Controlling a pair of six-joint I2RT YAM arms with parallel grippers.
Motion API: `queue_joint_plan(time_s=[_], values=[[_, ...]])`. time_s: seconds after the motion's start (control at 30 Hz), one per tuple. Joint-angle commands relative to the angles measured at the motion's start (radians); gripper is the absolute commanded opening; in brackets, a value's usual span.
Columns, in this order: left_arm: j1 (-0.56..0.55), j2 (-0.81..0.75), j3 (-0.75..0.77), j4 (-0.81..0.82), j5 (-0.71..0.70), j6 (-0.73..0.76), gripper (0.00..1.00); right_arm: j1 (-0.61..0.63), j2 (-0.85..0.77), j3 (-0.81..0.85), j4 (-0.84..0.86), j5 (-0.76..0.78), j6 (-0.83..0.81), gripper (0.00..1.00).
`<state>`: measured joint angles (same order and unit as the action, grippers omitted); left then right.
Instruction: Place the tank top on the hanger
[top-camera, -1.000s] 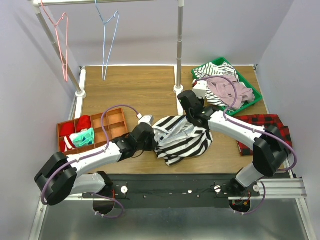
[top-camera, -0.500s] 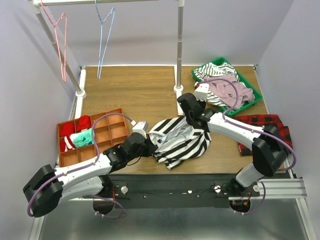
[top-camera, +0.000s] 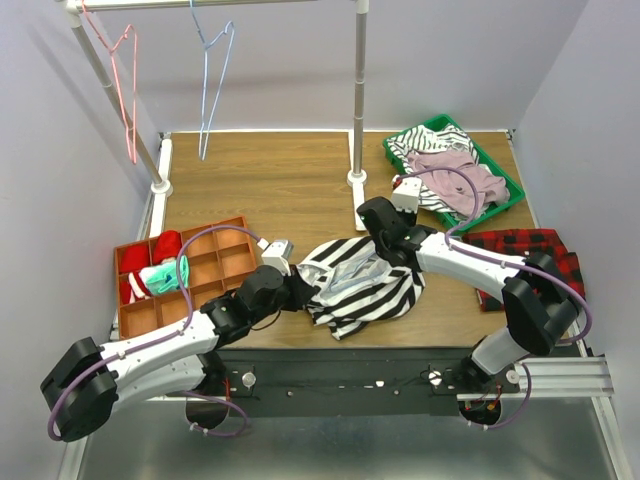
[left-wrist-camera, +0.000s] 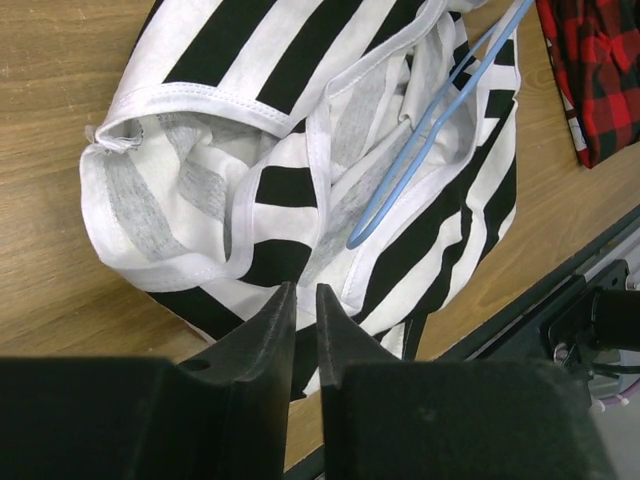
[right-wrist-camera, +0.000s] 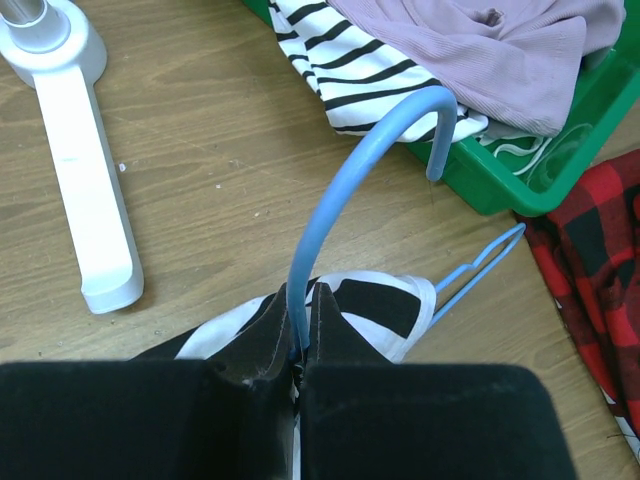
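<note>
On the desk, we see the right gripper, jaws clenched on the hanger, above the tank top; the left gripper is empty, just over the top.

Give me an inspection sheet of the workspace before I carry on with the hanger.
Surface: wooden table, no spills seen.
Job's things: tank top crumpled near the front edge; hanger partly inside it, hook sticking out.
Clutter: green bin of clothes, plaid cloth, divided tray with red and teal items.
Tools: left tool closed to a slit, empty, just over the top; right tool shut on the hanger's neck.
Cables: purple cable of the right arm arcs above the bin; the left arm's also loops; no snag seen.
Surroundings: rail behind holds a pink-red hanger and a spare blue hanger; white post.
</note>
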<state>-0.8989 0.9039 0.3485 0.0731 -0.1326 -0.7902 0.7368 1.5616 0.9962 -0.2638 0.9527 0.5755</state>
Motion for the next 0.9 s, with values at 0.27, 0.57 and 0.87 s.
queue_joint_plan(time_s=[0.27,0.57,0.87], values=[[-0.006,0.041,0.089,-0.104,-0.068,0.075,0.52,0.001,0.029,-0.011,-0.037,-0.023,0.093,0.01],[-0.006,0.219,0.205,-0.177,-0.052,0.137,0.52,0.001,0.038,-0.004,-0.046,-0.022,0.099,0.01],[-0.006,0.271,0.221,-0.17,0.011,0.144,0.23,0.001,0.046,0.004,-0.037,-0.028,0.099,0.01]])
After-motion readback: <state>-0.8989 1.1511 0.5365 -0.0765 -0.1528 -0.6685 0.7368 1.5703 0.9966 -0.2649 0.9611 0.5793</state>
